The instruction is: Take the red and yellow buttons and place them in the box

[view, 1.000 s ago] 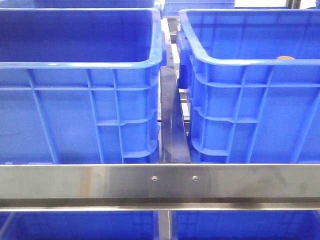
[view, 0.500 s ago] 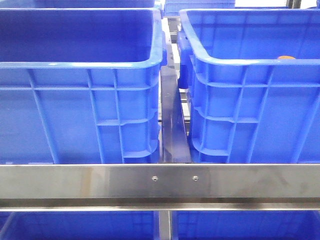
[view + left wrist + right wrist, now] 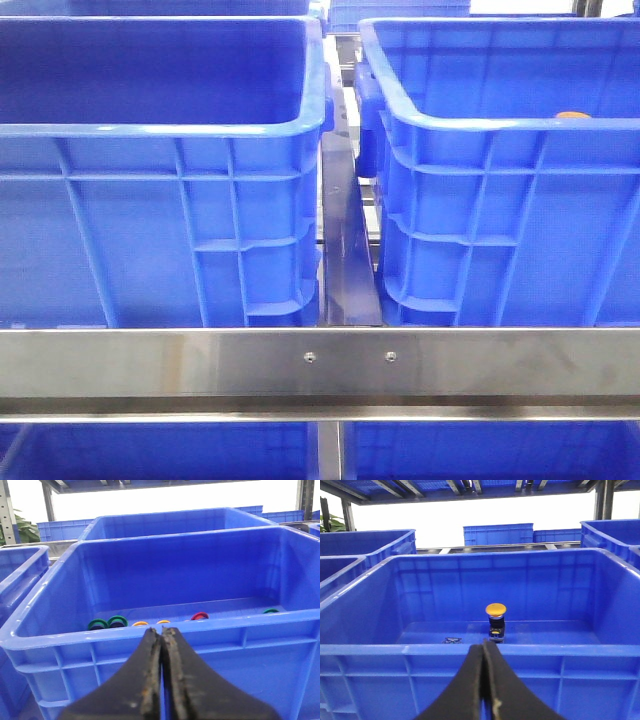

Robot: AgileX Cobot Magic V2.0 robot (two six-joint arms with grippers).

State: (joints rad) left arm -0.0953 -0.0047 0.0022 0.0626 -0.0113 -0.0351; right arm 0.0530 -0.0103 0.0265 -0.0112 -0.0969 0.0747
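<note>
While front view stays unchanged, no progress evident: left hand (image 3: 161,680) pinched empty before ring bin (image 3: 150,635), right hand (image 3: 484,685) pinched empty before bin (image 3: 470,652) holding yellow button (image 3: 496,611).

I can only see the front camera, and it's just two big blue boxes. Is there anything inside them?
Observer: Yes. In the right wrist view, a yellow round-topped push button stands upright on the floor of a blue plastic crate.
Operator: Are there any red ones?
Observer: In the left wrist view, a red plastic ring lies in a second blue plastic crate, along with green rings and yellow rings.
Operator: Are the tools holding something?
Observer: No. The left tool and the right tool are both shut with nothing between their tips, on the near side of the crate walls.
</note>
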